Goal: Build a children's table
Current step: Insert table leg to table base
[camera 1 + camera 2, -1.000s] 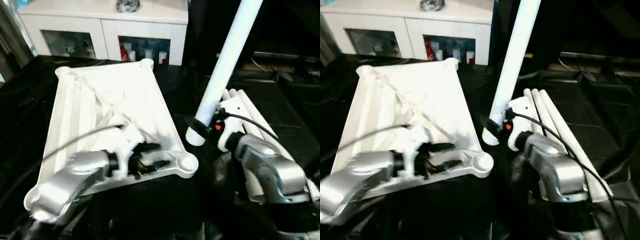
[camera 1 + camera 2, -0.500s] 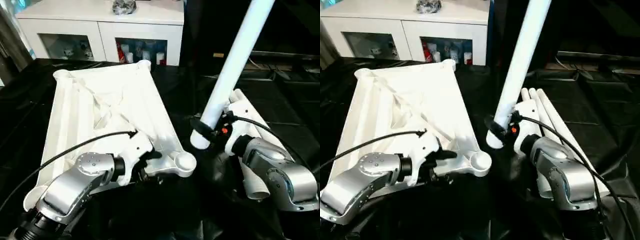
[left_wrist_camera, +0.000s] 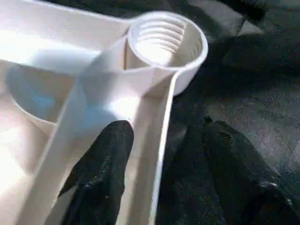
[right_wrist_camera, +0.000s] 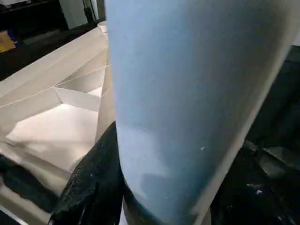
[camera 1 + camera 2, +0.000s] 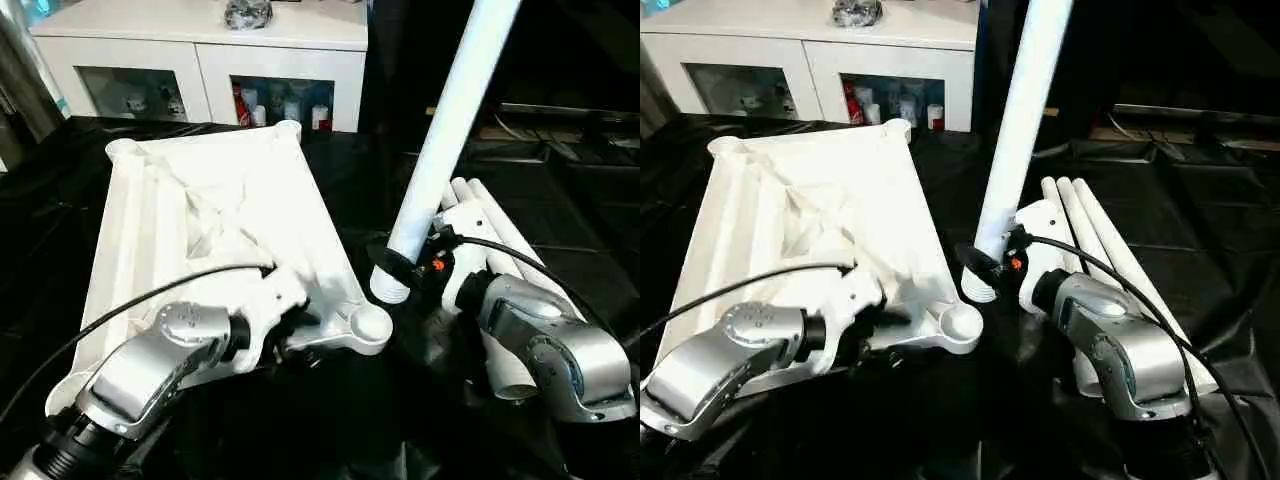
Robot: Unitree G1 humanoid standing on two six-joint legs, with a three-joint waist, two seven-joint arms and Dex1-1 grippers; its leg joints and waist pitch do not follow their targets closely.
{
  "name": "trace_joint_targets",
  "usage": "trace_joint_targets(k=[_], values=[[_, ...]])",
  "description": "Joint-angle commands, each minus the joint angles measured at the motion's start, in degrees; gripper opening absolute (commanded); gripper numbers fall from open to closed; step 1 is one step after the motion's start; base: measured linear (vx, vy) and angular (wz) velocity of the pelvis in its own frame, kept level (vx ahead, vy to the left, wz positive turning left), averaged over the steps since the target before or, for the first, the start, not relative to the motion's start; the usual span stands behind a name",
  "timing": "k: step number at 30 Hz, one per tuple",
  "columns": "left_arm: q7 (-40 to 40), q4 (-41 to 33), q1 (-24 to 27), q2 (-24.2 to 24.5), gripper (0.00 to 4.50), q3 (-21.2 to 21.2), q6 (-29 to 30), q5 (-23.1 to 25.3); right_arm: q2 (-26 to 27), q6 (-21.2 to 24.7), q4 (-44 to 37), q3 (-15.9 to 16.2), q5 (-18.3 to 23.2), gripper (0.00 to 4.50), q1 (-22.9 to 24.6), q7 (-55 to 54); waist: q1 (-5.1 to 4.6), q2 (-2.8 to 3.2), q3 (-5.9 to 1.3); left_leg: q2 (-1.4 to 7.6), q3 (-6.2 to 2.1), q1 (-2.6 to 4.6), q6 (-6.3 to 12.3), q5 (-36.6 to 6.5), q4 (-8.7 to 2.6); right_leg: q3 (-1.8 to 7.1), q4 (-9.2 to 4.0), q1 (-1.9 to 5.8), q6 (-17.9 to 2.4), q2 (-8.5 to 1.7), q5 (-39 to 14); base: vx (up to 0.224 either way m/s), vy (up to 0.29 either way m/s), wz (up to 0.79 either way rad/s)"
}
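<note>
The children's table top (image 5: 200, 200) lies upside down on black cloth, ribs up. Its near right corner socket (image 5: 370, 325) shows its inner thread (image 3: 166, 40). My left gripper (image 5: 300, 338) stands open astride the top's near rim beside that socket, with one finger (image 3: 101, 173) inside the rim and the other (image 3: 234, 173) outside it. My right gripper (image 5: 398, 265) is shut on a white tube leg (image 5: 450, 130). The leg stands nearly upright, and its lower end (image 5: 387, 290) hangs just right of the socket. Three more legs (image 5: 1110, 240) lie side by side under my right forearm.
A white cabinet with glass doors (image 5: 200, 60) stands behind the table top, with a crumpled item (image 5: 247, 12) on it. Black cloth (image 5: 560, 200) covers the work surface, with dark clutter beyond it at the right.
The held leg has tipped more upright and its lower end has come a little closer to the corner socket. My left fingers have narrowed around the rim.
</note>
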Motion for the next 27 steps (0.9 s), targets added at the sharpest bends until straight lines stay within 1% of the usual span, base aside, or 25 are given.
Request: trace_joint_targets(k=[1,2,3,8,9,14,15,16,18,19,22,23,25,26,27], values=[[-0.08,0.38,-0.65,0.35,2.26,-0.29,0.12,0.88,-0.49,0.54,-0.77,0.00,0.07,1.90,-0.52,0.20,-0.10,0.20,-3.72,2.49,-1.03,0.55,-1.17,-9.96,-4.16,2.82,-4.88,2.50,-8.51,-4.02,-15.23,0.000,0.000,0.00],[-0.08,0.38,-0.65,0.35,2.26,-0.29,0.12,0.88,-0.49,0.54,-0.77,0.00,0.07,1.90,-0.52,0.20,-0.11,0.12,-3.72,2.47,-1.03,0.54,-1.18,-10.06,-4.16,2.82,-4.88,2.54,-8.52,-4.01,-15.24,0.000,0.000,0.00],[-0.02,0.58,-0.83,0.18,2.08,-0.23,0.12,1.05,-0.52,0.57,-0.82,0.04,0.11,1.90,-0.46,0.33,-0.06,0.09,-3.74,2.46,-1.02,0.55,-1.15,-10.04,-4.14,2.83,-4.88,2.58,-8.51,-4.05,-15.35,0.000,0.000,0.00],[0.43,1.35,-1.40,-0.21,1.86,0.14,0.81,1.05,-0.61,0.66,-1.09,0.26,0.29,1.90,-0.24,0.59,-0.06,0.11,-3.72,2.45,-1.04,0.54,-1.08,-10.09,-4.14,2.81,-4.91,2.58,-8.56,-4.03,-15.48,0.000,0.000,0.00],[0.39,1.53,-1.36,-0.09,1.66,0.09,0.72,1.15,-0.66,0.63,-1.17,0.46,0.23,1.90,-0.15,0.69,-0.04,0.03,-3.76,2.42,-1.02,0.54,-1.00,-9.91,-4.10,2.82,-4.90,2.60,-8.49,-4.04,-15.52,0.000,0.000,0.00],[0.23,1.59,-1.12,0.05,1.44,0.07,0.82,1.15,-0.68,0.63,-1.20,0.65,0.24,1.90,-0.07,0.84,-0.04,0.04,-3.80,2.45,-1.02,0.52,-0.90,-9.49,-4.08,2.82,-4.80,2.63,-8.86,-4.05,-14.51,0.000,0.000,0.00],[0.21,1.64,-1.01,0.13,1.32,0.06,1.03,1.24,-0.74,0.58,-1.15,0.84,0.19,1.90,-0.05,0.98,-0.02,0.06,-3.82,2.45,-1.02,0.49,-0.88,-9.38,-4.06,2.83,-4.78,2.67,-8.90,-4.09,-14.41,0.000,0.000,0.00],[0.23,1.72,-0.98,0.14,1.18,0.04,1.22,1.32,-0.80,0.52,-1.07,0.96,0.16,1.90,-0.08,1.12,-0.01,-0.12,-3.82,2.47,-1.01,0.48,-0.73,-9.10,-4.07,2.82,-4.71,2.68,-8.92,-4.07,-14.20,0.000,0.000,0.00],[0.43,1.83,-0.92,0.02,1.06,0.27,1.49,1.38,-0.82,0.49,-1.04,1.01,0.18,1.90,-0.11,1.20,-0.02,-0.06,-3.78,2.47,-1.01,0.45,-0.65,-9.06,-4.05,2.83,-4.75,2.67,-8.93,-4.09,-14.43,0.000,0.000,0.00],[0.51,1.92,-0.95,-0.06,0.96,0.35,1.60,1.40,-0.83,0.48,-0.97,1.01,0.19,1.90,-0.17,1.25,-0.01,-0.18,-3.79,2.45,-0.98,0.45,-0.63,-9.03,-4.05,2.82,-4.79,2.68,-8.88,-4.08,-14.54,0.000,0.000,0.00],[0.48,2.16,-0.97,0.02,0.66,0.42,1.67,1.54,-0.84,0.42,-0.88,1.09,0.15,1.90,-0.26,1.39,0.02,-0.08,-3.77,2.51,-1.01,0.52,-0.69,-9.26,-4.08,2.83,-4.80,2.60,-8.77,-4.11,-15.10,0.000,0.000,0.00],[0.44,2.27,-0.96,0.12,0.66,0.40,1.66,1.63,-0.86,0.40,-0.86,1.15,0.15,1.90,-0.29,1.49,0.04,-0.10,-3.74,2.48,-0.99,0.51,-0.70,-9.48,-4.07,2.84,-4.89,2.60,-8.68,-4.12,-15.46,0.000,0.000,0.00],[0.50,2.47,-1.00,0.15,0.50,0.59,1.43,1.77,-0.86,0.27,-0.86,1.35,0.17,1.90,-0.32,1.86,0.05,-0.06,-3.72,2.49,-1.01,0.51,-0.72,-9.62,-4.10,2.83,-4.90,2.59,-8.59,-4.12,-15.73,0.000,0.000,0.00],[0.51,2.49,-1.01,0.15,0.39,0.62,1.36,1.80,-0.86,0.25,-0.86,1.38,0.17,1.90,-0.32,1.91,0.02,-0.26,-3.74,2.49,-1.00,0.50,-0.68,-9.58,-4.11,2.82,-4.90,2.63,-8.50,-4.10,-15.77,0.000,0.000,0.00],[0.93,2.53,-1.09,-0.10,0.30,0.99,1.32,1.85,-0.85,0.19,-0.78,1.43,0.18,1.90,-0.38,2.03,0.07,-0.22,-3.77,2.51,-1.01,0.52,-0.66,-9.36,-4.10,2.82,-4.84,2.61,-8.50,-4.14,-15.63,0.000,0.000,0.00]])
